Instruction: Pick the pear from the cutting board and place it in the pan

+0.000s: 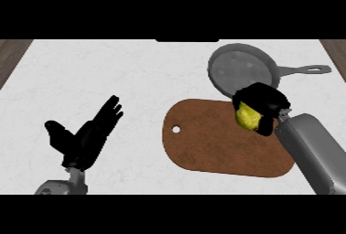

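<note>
A yellow-green pear [248, 117] sits inside my right hand [260, 101], whose fingers and thumb curl round it and hide most of it. The hand is over the far right corner of the brown cutting board [216, 146], close to the near rim of the grey pan [242, 68]. The pan lies at the back right with its handle [307, 69] pointing right, and nothing shows inside it. My left hand [84, 135] rests open at the lower left, fingers up, well away from the board.
The white marbled counter [101, 73] spreads left of the board. Wooden strips show at the far left and right corners. The board has a small hole [176, 129] near its left edge.
</note>
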You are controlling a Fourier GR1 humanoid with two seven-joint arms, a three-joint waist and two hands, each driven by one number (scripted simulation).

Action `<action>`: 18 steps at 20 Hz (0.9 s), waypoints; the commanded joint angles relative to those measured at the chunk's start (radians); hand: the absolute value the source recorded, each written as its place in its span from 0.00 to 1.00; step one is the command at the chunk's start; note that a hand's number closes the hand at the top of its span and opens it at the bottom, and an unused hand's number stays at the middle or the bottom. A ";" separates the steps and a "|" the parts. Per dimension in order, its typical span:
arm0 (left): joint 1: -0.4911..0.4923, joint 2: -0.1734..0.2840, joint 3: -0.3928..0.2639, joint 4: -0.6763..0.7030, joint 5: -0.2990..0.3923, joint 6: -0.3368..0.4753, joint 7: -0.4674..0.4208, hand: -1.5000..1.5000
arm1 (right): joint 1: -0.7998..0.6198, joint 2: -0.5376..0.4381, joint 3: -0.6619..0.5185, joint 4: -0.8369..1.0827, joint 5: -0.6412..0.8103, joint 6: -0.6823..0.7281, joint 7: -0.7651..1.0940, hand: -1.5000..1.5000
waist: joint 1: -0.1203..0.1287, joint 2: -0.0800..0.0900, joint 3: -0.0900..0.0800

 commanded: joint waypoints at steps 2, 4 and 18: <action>0.060 -0.012 -0.014 -0.039 -0.025 0.031 0.007 0.50 | 0.239 0.025 0.107 -0.350 0.029 0.004 0.056 1.00 | -0.041 -0.012 0.002; 0.062 -0.015 0.003 -0.009 -0.024 0.031 -0.026 0.50 | 0.388 0.023 0.186 -0.434 0.070 -0.091 0.030 1.00 | -0.062 -0.014 0.003; 0.020 0.015 0.044 0.011 0.008 -0.025 -0.028 0.50 | 0.619 0.082 -0.152 -1.031 -0.446 -0.055 0.132 1.00 | -0.025 0.003 0.003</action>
